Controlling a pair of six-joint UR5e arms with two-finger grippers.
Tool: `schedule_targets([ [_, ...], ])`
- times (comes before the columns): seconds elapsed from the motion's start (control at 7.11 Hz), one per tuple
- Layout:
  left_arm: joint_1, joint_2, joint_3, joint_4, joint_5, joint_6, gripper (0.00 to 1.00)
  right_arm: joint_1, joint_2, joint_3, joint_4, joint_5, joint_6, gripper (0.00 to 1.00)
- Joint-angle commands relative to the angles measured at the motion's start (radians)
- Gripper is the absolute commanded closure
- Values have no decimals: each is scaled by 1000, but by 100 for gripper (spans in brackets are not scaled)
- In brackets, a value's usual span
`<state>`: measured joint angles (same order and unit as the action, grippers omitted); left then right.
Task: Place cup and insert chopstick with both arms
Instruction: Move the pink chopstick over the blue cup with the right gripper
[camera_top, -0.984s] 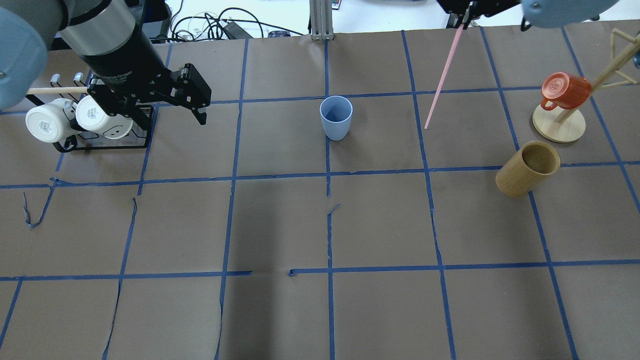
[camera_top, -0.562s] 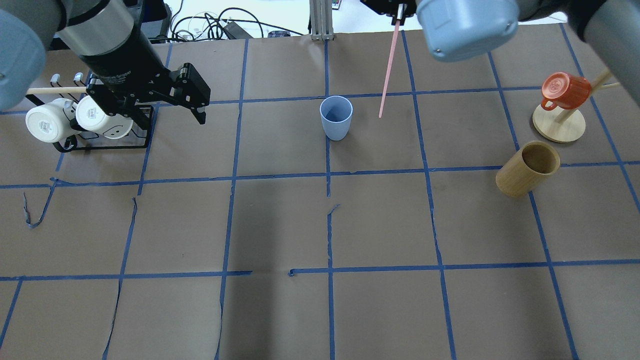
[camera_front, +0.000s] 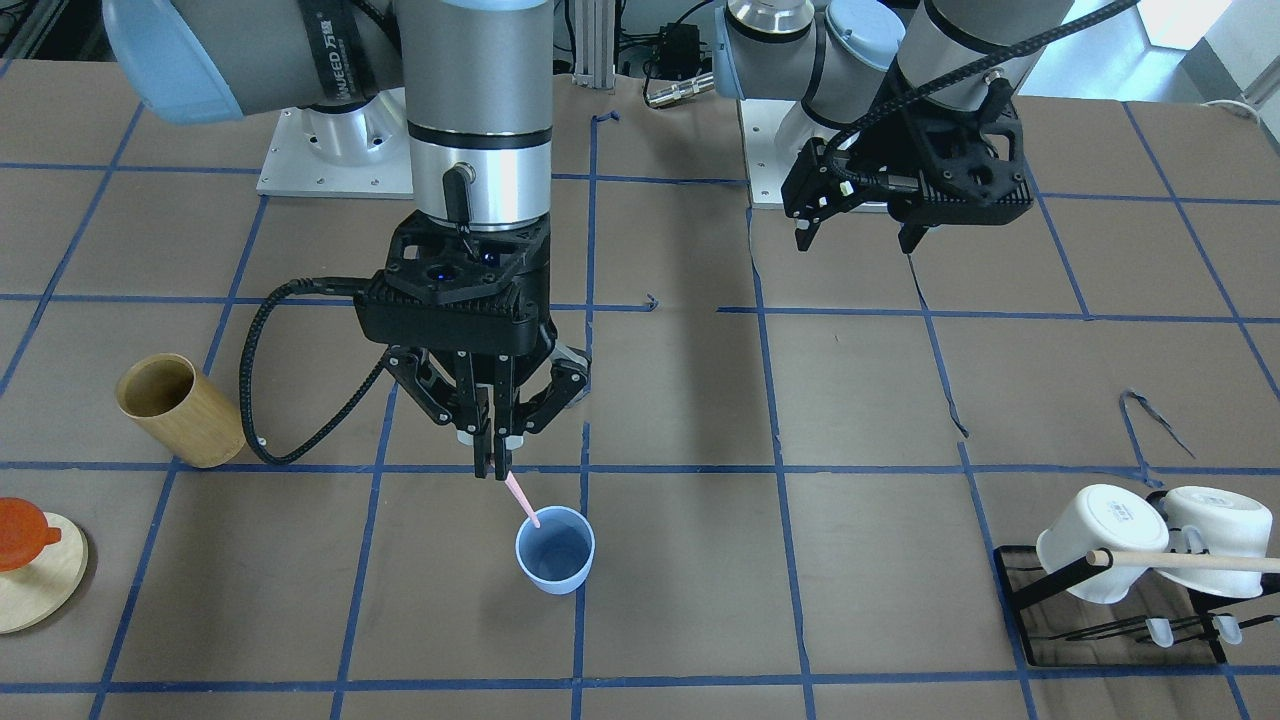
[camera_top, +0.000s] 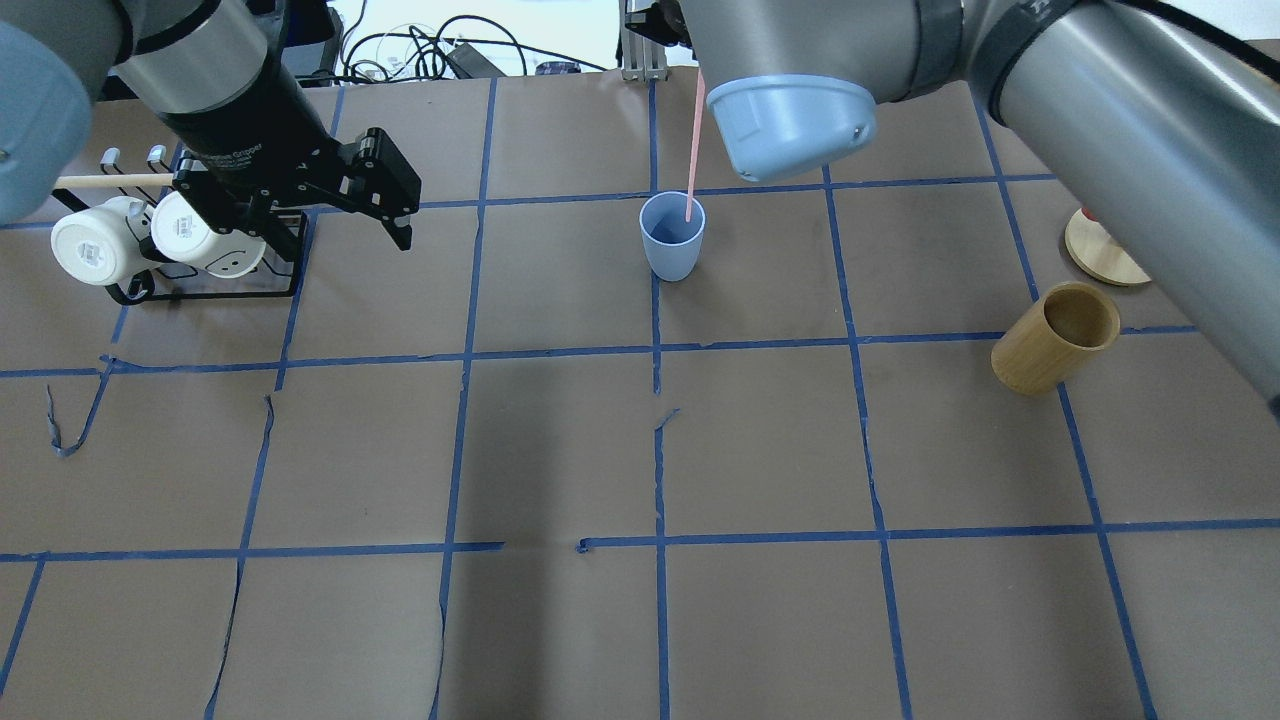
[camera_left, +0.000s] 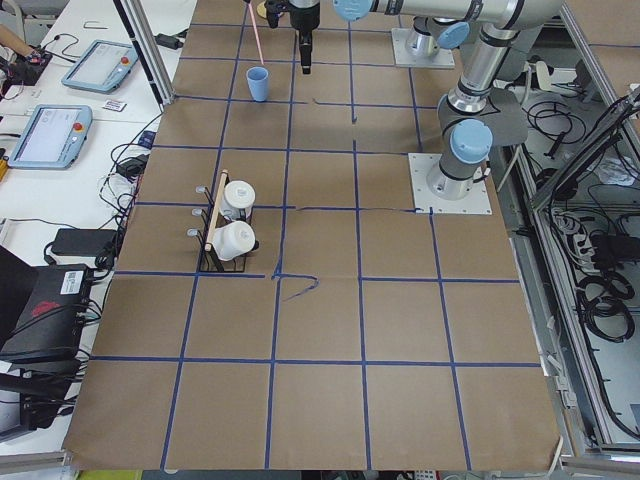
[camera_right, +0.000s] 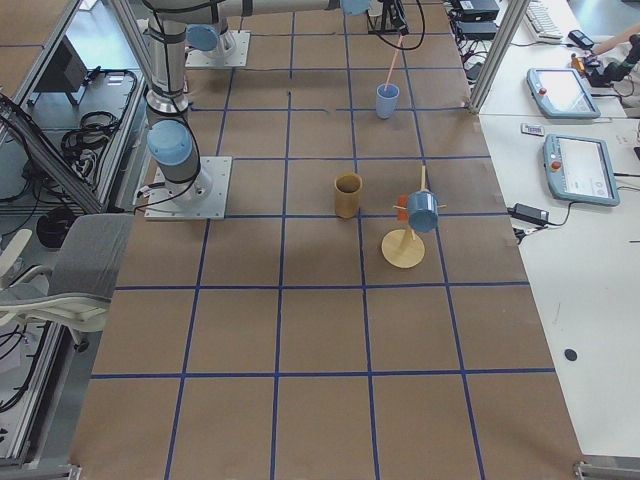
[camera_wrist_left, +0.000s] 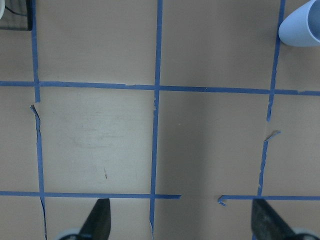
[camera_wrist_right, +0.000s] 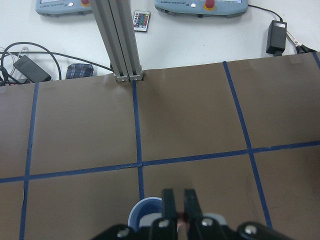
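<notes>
The pale-blue cup (camera_top: 672, 235) stands upright near a tape crossing at the table's far middle; it also shows in the front view (camera_front: 555, 552) and the left wrist view (camera_wrist_left: 301, 27). My right gripper (camera_front: 490, 465) is shut on the pink chopstick (camera_front: 522, 500) and holds it nearly upright above the cup. The chopstick (camera_top: 693, 150) has its lower tip at the cup's mouth. In the right wrist view the cup (camera_wrist_right: 145, 210) sits just below the closed gripper (camera_wrist_right: 179, 207). My left gripper (camera_front: 860, 240) hangs open and empty, off to the cup's side; its fingers (camera_wrist_left: 97, 222) stand wide apart.
A tan wooden holder (camera_top: 1055, 338) stands upright on the right. A black rack with white mugs (camera_top: 150, 240) and a wooden rod sits far left, under my left arm. A wooden mug tree (camera_right: 405, 235) holds an orange mug. An aluminium post (camera_top: 640, 40) stands behind the cup.
My right arm has swung left with the chopstick, from the far right to above the cup, bringing its tip to the cup's mouth. The left arm has not moved.
</notes>
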<state>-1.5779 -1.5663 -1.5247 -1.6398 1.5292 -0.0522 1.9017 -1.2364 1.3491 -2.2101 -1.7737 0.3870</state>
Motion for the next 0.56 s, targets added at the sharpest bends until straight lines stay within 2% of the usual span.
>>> schedule_targets([
  [0.0,-1,0,0,0,-1,0,0,3,41,1,-58,2,3,100],
  [0.14,-1,0,0,-2,-1,0,0,3,48,2,-68,2,3,96],
  [0.28,-1,0,0,0,-3,0,0,3,49,8,-72,2,3,1],
  [0.42,-1,0,0,-2,-3,0,0,3,45,12,-66,3,3,0],
])
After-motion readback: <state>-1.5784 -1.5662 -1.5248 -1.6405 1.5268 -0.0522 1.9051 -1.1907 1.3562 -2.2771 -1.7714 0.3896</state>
